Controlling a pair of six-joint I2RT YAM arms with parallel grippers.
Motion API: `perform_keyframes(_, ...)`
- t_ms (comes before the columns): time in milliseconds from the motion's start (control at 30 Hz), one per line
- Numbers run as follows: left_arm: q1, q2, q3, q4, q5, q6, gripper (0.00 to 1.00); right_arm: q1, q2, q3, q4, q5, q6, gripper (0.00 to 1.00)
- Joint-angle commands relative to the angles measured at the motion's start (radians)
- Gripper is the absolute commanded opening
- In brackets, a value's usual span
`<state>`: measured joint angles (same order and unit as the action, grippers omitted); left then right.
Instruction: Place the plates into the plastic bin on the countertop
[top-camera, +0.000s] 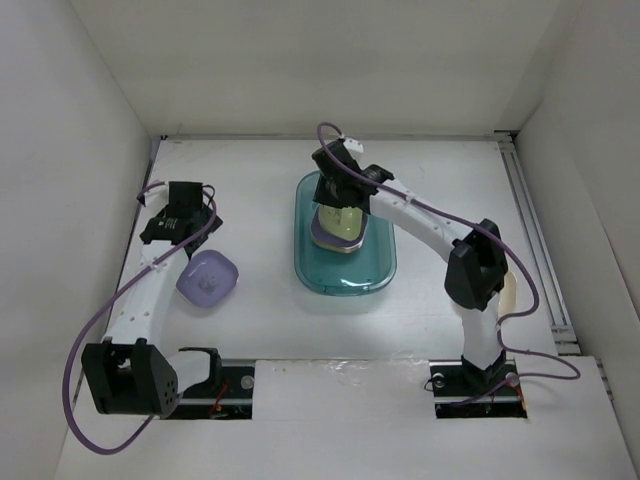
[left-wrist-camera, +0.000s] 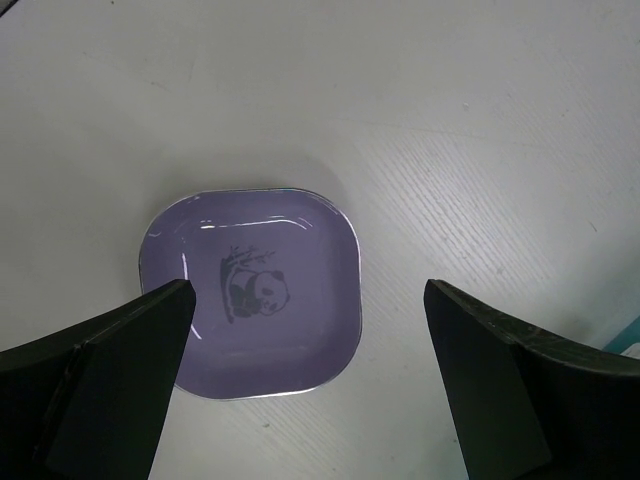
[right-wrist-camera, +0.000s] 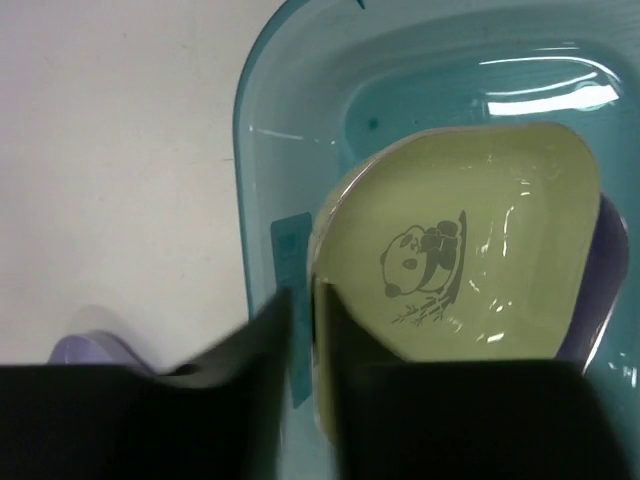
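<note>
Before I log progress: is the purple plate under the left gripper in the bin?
No, the purple plate lies on the countertop, outside the plastic bin.

I log 2 purple plates (left-wrist-camera: 300, 235), dark grey panda print (left-wrist-camera: 255, 290); 1 pale green plate (right-wrist-camera: 520, 200), same print; translucent teal bin (right-wrist-camera: 262, 150).

Plain white walls (top-camera: 350, 60) on three sides, metal rail (top-camera: 534, 240) at right

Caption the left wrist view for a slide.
Open left gripper frames a purple panda plate on the white countertop.
</note>
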<state>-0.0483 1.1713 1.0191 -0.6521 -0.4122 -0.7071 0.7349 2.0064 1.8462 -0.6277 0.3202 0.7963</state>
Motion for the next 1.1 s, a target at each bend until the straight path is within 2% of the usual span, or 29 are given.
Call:
perform_keyframes(0, 0.001, 0.017, -0.005, -0.020, -0.027, -0.003, 1.00, 0.027, -0.069, 0.045, 0.025, 0.028, 0.020, 0.42)
perform_keyframes(33, 0.001, 0.028, -0.005, -0.020, -0.017, -0.003, 1.00, 0.027, -0.069, 0.045, 0.025, 0.039, 0.020, 0.94)
perform_keyframes(67, 0.001, 0.028, -0.005, -0.020, -0.017, -0.003, 1.00, 0.044, -0.081, 0.054, 0.025, 0.058, 0.009, 1.00)
perform_keyframes(267, 0.001, 0.051, -0.027, -0.044, 0.047, -0.074, 1.00, 0.084, -0.170, 0.091, 0.034, 0.106, -0.051, 1.00)
perform_keyframes(433, 0.001, 0.019, -0.151, -0.046, 0.128, -0.186, 1.00, 0.095, -0.308, -0.048, 0.126, 0.095, -0.124, 1.00)
perform_keyframes(567, 0.001, 0.008, -0.215, -0.038, 0.141, -0.265, 1.00, 0.095, -0.396, -0.133, 0.178, 0.053, -0.184, 1.00)
perform_keyframes(700, 0.001, -0.024, -0.238, 0.092, 0.213, -0.215, 1.00, 0.073, -0.426, -0.195, 0.197, 0.005, -0.236, 1.00)
perform_keyframes(833, 0.001, -0.015, -0.177, 0.149, 0.222, -0.172, 1.00, 0.050, -0.436, -0.249, 0.215, -0.039, -0.259, 1.00)
perform_keyframes(1067, 0.001, 0.226, -0.086, 0.204, 0.274, -0.140, 1.00, -0.003, -0.457, -0.323, 0.247, -0.082, -0.269, 1.00)
